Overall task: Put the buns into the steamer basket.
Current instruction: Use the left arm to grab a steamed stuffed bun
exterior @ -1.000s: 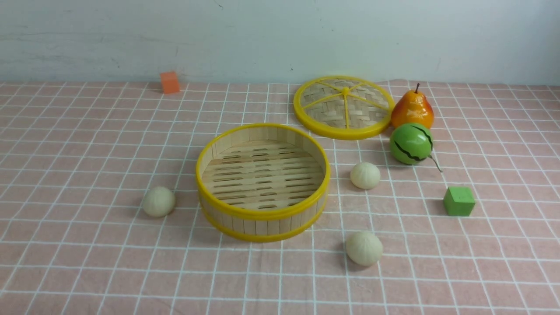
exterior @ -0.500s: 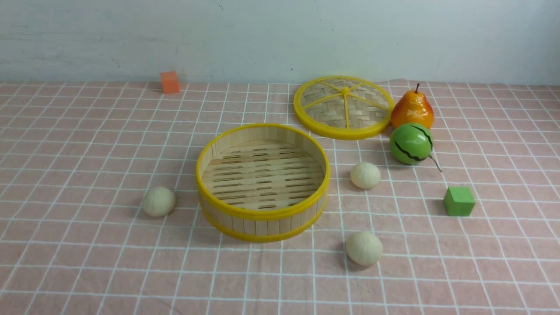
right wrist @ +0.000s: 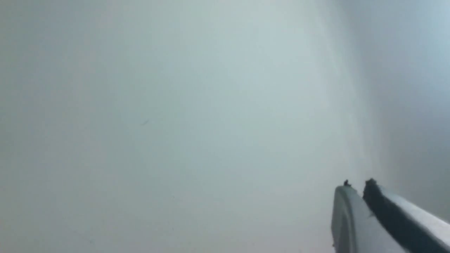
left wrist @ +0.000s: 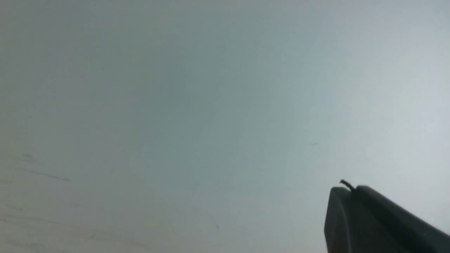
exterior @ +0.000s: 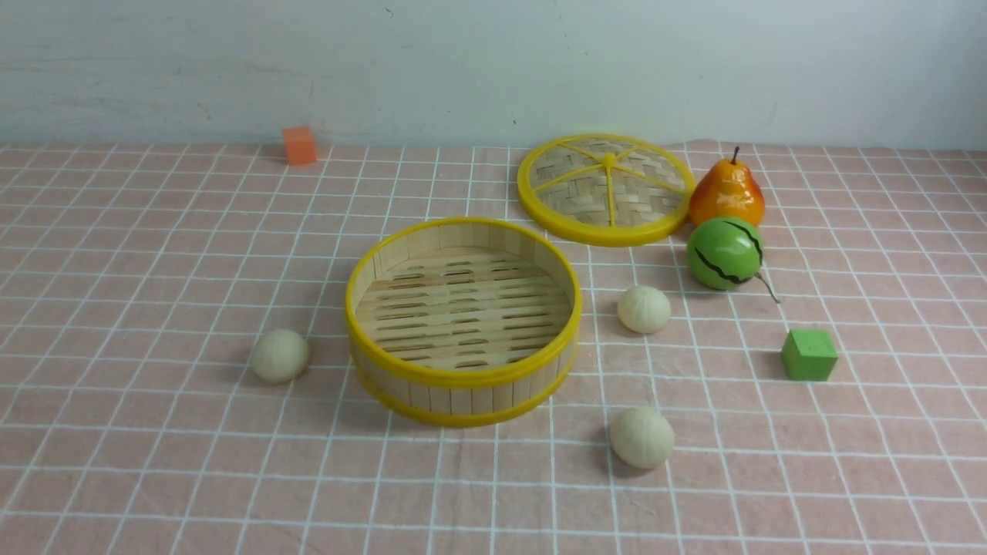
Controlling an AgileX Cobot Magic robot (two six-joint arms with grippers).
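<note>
The steamer basket stands empty at the table's middle, bamboo with yellow rims. Three cream buns lie on the cloth around it: one to its left, one to its right, one at the front right. Neither arm shows in the front view. In the left wrist view the left gripper points at a blank grey wall, its dark fingers pressed together and holding nothing. In the right wrist view the right gripper also faces the wall, fingers slightly apart and empty.
A woven lid with yellow spokes lies behind the basket to the right. Beside it stand an orange pear and a green striped melon. A green cube sits at the right, an orange cube at the far left by the wall.
</note>
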